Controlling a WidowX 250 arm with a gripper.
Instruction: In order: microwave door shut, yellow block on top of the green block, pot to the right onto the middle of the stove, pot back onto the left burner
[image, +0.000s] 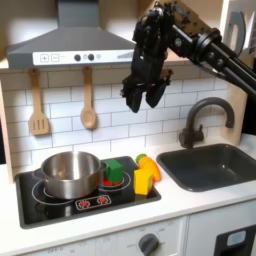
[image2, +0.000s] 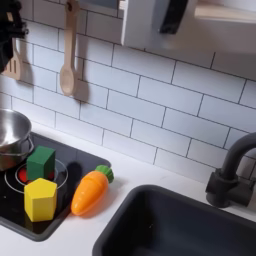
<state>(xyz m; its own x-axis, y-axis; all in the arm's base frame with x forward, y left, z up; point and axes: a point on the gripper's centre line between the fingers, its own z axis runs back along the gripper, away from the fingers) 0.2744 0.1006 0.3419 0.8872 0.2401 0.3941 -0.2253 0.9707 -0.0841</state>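
Black gripper (image: 144, 92) high in the upper middle of the first exterior view, fingers hanging down and spread apart with nothing between them, well above the stove (image: 50, 211).

One steel pot (image: 71, 172) on the left burner, at the middle left of the first exterior view, its rim close to the tiled wall behind; cut by the left edge of the second exterior view (image2: 10, 136). One green block (image: 115, 171) just right of the pot, on the right burner, with the burner's red centre showing under it. One yellow block (image: 145, 180) at the right front corner of the cooktop, near its right edge; in the second exterior view (image2: 41, 198) just in front of the green block (image2: 40, 162). One orange toy carrot (image2: 90, 190) beside them, lying over the stove edge toward the sink (image: 212, 166).

Open black surface at the back right and along the front strip with the red dial marks (image: 91, 202). Two wooden utensils (image: 38, 102) hanging on the wall. One dark faucet (image: 200, 118) behind the sink.
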